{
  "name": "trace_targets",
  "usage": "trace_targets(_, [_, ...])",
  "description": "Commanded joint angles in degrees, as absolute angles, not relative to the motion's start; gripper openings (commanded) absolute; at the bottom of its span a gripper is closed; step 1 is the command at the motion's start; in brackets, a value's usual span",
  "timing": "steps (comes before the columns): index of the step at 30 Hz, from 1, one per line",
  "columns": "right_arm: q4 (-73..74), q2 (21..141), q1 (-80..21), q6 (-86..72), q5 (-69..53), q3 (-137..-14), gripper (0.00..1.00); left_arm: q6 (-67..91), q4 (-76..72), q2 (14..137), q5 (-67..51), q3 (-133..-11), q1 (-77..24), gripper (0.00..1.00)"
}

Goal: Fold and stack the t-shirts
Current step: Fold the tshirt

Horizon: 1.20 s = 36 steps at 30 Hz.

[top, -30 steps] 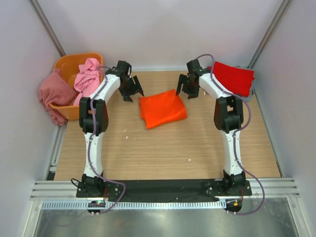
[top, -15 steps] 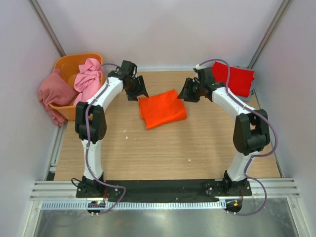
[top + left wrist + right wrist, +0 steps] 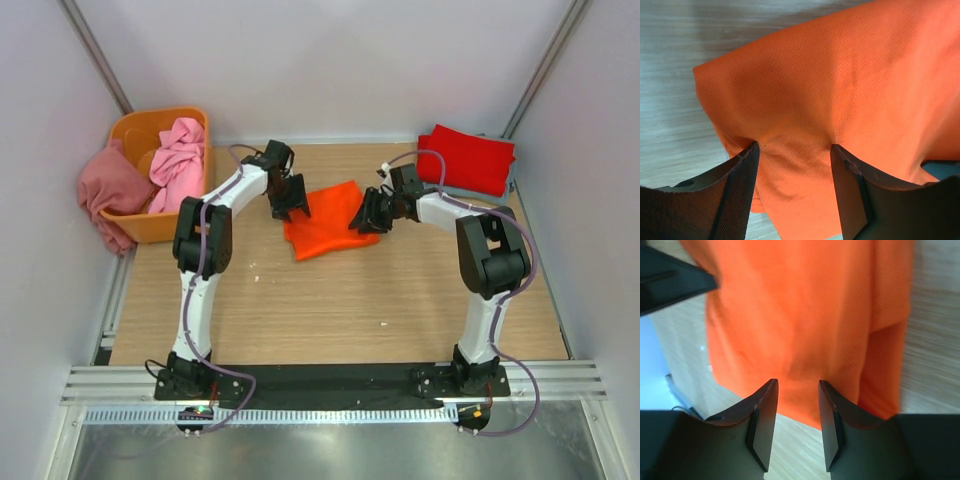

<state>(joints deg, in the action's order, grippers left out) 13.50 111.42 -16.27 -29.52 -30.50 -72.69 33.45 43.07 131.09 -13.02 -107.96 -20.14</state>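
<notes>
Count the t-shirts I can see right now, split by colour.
bright orange shirt: 1
red shirt: 1
light pink shirt: 1
dusty rose shirt: 1
Total: 4 shirts in view

I see bright orange t-shirt (image 3: 325, 225) folded into rough rectangle, lying flat, right of orange tub (image 3: 140, 122). Further right of tub, red t-shirt (image 3: 468, 158), folded, flat. Inside tub, light pink t-shirt (image 3: 178, 160), crumpled. Over tub's left wall, dusty rose t-shirt (image 3: 110, 190), bunched, hanging outside.
</notes>
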Motion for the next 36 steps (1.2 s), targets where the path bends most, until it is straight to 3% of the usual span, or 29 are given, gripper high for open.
trace_targets(1, [14.75,107.69,-16.0,-30.05,-24.74,-68.48,0.44,29.54,41.4,132.62,-12.48,-109.95,-20.04,0.6])
trace_targets(5, [18.19,102.76,-16.08,-30.59,-15.85,-60.32,0.44,27.86,41.57,134.12,-10.99,-110.83,-20.04,0.6])
trace_targets(11, [20.65,94.43,-16.08,-29.97,-13.98,-55.11,0.44,26.55,42.8,132.81,-9.94,-112.06,-20.21,0.6])
trace_targets(15, [26.17,87.56,-16.08,-28.57,-14.15,-58.53,0.51,25.93,47.97,129.12,-5.2,-115.04,-21.79,0.62])
trace_targets(21, [26.56,84.55,-16.08,-27.86,-18.17,-66.7,0.54,25.93,54.4,120.51,-0.53,-117.17,-26.01,0.64])
trace_targets(28, [18.9,98.94,-16.08,-27.6,-30.03,-80.73,0.54,31.64,42.47,108.73,-3.25,-94.27,-28.47,0.62])
trace_targets(36, [20.3,126.55,-15.03,-23.99,-36.21,-102.55,0.5,33.84,30.08,110.65,-8.35,-84.99,-28.74,0.59])
